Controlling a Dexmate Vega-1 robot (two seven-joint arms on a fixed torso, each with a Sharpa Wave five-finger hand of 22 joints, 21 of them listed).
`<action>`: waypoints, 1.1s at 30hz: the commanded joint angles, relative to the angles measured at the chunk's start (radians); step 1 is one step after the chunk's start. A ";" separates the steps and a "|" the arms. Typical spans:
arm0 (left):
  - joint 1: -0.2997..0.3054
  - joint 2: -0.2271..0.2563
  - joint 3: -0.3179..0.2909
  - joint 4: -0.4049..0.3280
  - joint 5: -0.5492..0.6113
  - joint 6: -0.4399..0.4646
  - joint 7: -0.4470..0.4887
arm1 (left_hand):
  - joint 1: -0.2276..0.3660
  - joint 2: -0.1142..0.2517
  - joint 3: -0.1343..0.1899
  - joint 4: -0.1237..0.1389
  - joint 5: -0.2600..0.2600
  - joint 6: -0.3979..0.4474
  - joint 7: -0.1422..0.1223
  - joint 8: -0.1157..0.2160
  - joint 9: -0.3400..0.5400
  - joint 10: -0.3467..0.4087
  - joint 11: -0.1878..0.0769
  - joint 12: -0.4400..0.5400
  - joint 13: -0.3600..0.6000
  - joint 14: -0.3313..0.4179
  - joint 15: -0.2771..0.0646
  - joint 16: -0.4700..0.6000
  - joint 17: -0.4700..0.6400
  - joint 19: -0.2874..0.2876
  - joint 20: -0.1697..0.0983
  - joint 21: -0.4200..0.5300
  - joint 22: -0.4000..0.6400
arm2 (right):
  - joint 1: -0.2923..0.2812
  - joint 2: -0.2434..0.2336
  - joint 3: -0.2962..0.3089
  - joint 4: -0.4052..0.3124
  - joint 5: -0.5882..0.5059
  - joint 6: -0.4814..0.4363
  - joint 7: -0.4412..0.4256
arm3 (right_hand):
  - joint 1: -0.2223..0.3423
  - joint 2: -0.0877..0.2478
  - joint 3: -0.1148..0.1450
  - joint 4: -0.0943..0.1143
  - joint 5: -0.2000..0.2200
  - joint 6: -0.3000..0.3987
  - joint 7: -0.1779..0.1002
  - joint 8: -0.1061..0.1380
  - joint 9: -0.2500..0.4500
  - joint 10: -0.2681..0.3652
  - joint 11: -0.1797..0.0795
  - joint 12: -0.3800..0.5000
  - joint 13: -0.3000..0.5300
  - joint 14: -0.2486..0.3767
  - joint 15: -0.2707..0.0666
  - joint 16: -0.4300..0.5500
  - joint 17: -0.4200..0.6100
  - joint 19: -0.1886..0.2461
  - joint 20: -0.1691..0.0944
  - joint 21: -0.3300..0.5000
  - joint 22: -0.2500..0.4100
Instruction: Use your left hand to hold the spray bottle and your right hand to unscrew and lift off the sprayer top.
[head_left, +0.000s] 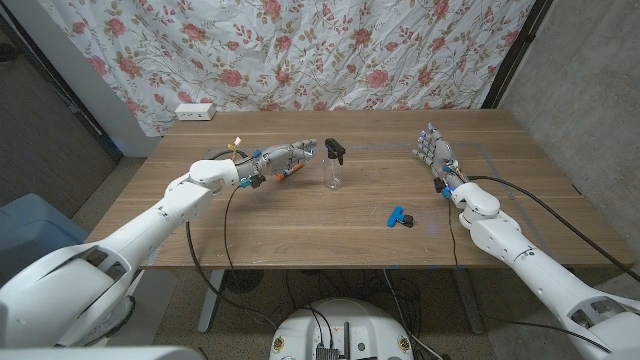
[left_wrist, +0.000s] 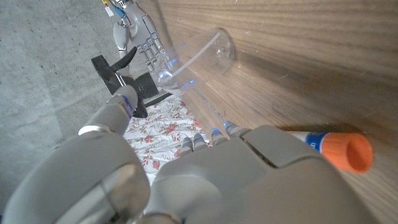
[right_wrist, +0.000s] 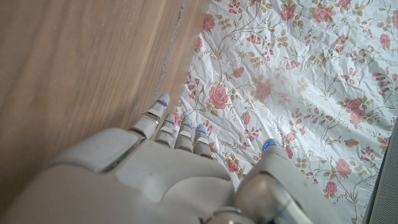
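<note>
A clear spray bottle (head_left: 334, 174) with a black sprayer top (head_left: 335, 150) stands upright near the middle of the table. My left hand (head_left: 287, 158) is just to its left, with fingers stretched toward it and a small gap between them. In the left wrist view the bottle (left_wrist: 200, 53) and its black top (left_wrist: 120, 74) lie beyond my left hand's (left_wrist: 186, 177) spread thumb and fingertips (left_wrist: 211, 134), untouched. My right hand (head_left: 437, 153) stands with fingers apart well to the right of the bottle and holds nothing. In the right wrist view its fingers (right_wrist: 177, 127) reach out straight toward the floral curtain.
A small blue object (head_left: 400, 216) lies on the wooden table (head_left: 300, 225) between the bottle and my right arm, nearer the front edge. A white power strip (head_left: 195, 111) sits at the far left corner. A floral curtain (head_left: 330, 50) hangs behind the table.
</note>
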 joint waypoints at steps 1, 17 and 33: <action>-0.059 -0.017 0.048 0.039 0.072 -0.015 -0.040 | 0.016 -0.002 0.006 0.002 0.001 -0.035 -0.004 0.001 0.002 -0.079 0.009 0.002 0.005 -0.131 0.010 0.002 0.005 -0.099 0.009 0.000 0.002 | 0.003 0.005 -0.003 0.011 -0.006 0.010 -0.004 | 0.008 0.001 0.003 -0.011 -0.004 -0.003 -0.002 0.004 0.004 -0.004 -0.001 0.004 0.000 -0.004 0.007 -0.001 0.001 -0.006 -0.002 0.005 0.004; -0.031 -0.041 0.055 0.056 0.122 -0.083 0.046 | 0.033 -0.020 0.004 0.002 -0.005 -0.015 -0.015 0.017 0.002 -0.078 0.002 0.013 0.005 -0.134 0.004 0.013 0.006 -0.125 0.012 0.010 0.003 | 0.004 0.000 -0.010 0.009 -0.020 0.008 -0.008 | 0.021 -0.004 0.006 -0.026 -0.007 -0.006 0.003 0.005 0.004 -0.005 0.002 0.005 0.000 -0.005 0.006 0.000 -0.005 -0.008 0.000 0.005 0.004; -0.012 -0.098 0.080 0.115 0.173 -0.170 0.117 | 0.055 -0.046 -0.002 0.002 -0.005 0.029 -0.011 0.033 0.002 -0.024 -0.010 0.029 0.004 -0.074 -0.030 0.026 0.005 -0.074 -0.001 0.025 0.003 | -0.021 -0.011 -0.004 -0.022 -0.018 0.008 -0.017 | 0.024 -0.006 0.005 -0.034 -0.010 -0.006 0.003 0.007 0.004 -0.005 0.003 0.006 0.000 -0.005 0.007 0.002 -0.008 -0.009 0.000 0.006 0.004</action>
